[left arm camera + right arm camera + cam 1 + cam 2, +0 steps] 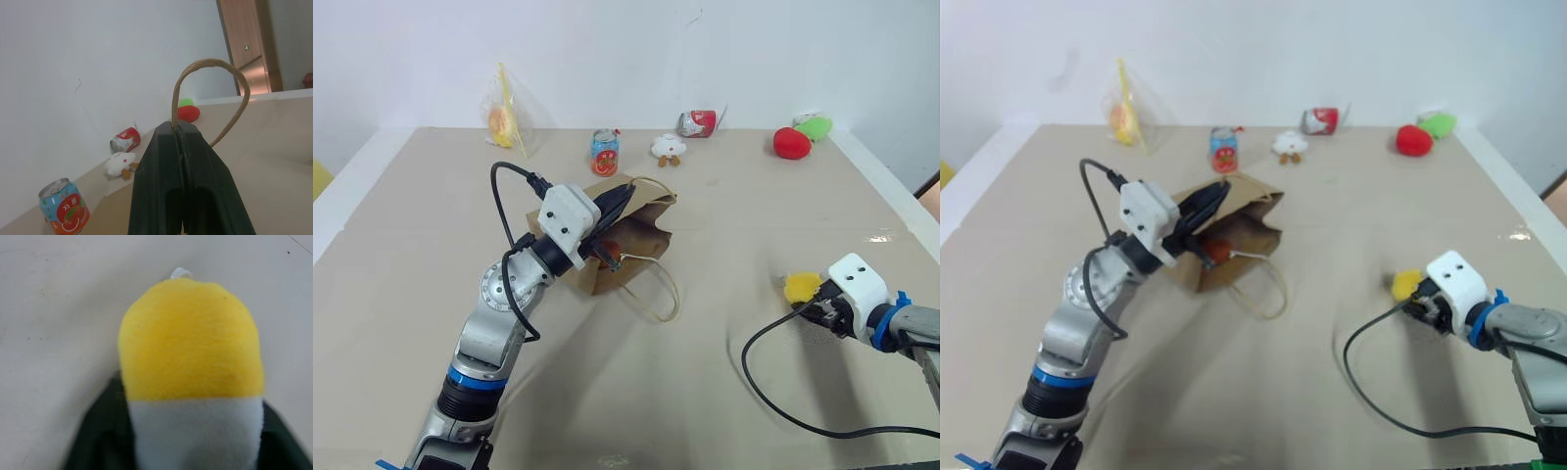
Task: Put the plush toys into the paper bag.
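The brown paper bag (pixel 641 220) lies mid-table with its mouth lifted toward me. My left gripper (pixel 625 193) is shut on one cord handle (pixel 234 78), and its closed fingers (pixel 161 171) pinch the loop's base. The other handle (pixel 666 294) droops onto the table. A small reddish-brown plush toy (pixel 1217 250) shows inside the bag's mouth. At the right, the egg-shaped plush toy (pixel 190 342), white with a yellow end (pixel 801 287), rests on the table. My right gripper (pixel 809 300) is around its white part, a black finger (pixel 98 435) pressed against each side.
Along the far edge stand a blue-and-red can (pixel 604 152), a small white plush with orange feet (pixel 668 147), a tipped red can (pixel 697 123), red (pixel 791 143) and green (pixel 816 127) plushes, and a clear plastic bag (pixel 504 119). A black cable (pixel 773 392) loops on the table near the right arm.
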Action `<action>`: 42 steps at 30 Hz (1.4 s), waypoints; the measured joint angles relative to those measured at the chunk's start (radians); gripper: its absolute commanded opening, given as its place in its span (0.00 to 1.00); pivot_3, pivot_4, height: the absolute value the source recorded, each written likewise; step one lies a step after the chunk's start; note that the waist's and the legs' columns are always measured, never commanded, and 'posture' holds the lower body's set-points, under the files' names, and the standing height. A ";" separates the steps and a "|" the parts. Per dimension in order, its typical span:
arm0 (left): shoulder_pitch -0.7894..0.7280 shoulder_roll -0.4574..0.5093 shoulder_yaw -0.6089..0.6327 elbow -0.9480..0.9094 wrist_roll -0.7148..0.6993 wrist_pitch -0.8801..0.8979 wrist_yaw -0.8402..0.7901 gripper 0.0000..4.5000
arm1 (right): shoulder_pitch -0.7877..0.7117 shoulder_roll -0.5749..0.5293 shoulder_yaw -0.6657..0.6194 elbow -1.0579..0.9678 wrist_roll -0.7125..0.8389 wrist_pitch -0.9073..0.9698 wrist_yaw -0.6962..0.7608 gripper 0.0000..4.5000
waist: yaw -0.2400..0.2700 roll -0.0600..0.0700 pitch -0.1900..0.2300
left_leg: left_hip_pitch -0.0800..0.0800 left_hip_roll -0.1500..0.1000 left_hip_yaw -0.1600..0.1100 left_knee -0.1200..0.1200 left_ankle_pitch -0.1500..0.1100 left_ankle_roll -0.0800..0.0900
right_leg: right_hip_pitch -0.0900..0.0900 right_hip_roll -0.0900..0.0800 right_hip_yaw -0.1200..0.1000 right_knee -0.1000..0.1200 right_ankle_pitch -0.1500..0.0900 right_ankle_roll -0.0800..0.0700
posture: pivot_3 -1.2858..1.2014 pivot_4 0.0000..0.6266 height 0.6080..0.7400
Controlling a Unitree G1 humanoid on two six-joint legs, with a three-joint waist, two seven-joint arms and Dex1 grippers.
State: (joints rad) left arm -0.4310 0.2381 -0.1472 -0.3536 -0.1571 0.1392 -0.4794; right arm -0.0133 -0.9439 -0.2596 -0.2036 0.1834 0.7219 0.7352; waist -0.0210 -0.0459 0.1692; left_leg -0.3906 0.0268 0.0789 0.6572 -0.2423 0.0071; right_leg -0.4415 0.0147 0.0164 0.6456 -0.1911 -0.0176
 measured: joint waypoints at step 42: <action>-0.038 -0.017 0.003 0.012 0.000 0.019 0.033 0.00 | -0.768 0.613 0.525 0.289 0.061 -0.080 -0.129 0.04 | -0.003 0.000 0.000 | -0.001 0.001 0.000 0.000 0.000 -0.001 | -0.001 0.001 0.000 0.001 0.000 0.000 | 0.52 0.24 1.00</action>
State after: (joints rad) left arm -0.4693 0.2211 -0.1438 -0.3418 -0.1570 0.1586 -0.4469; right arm -0.7815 -0.3308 0.2651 0.0857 0.2444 0.6419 0.6059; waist -0.0239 -0.0459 0.1693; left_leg -0.3919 0.0281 0.0785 0.6574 -0.2419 0.0065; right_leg -0.4426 0.0157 0.0166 0.6464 -0.1907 -0.0179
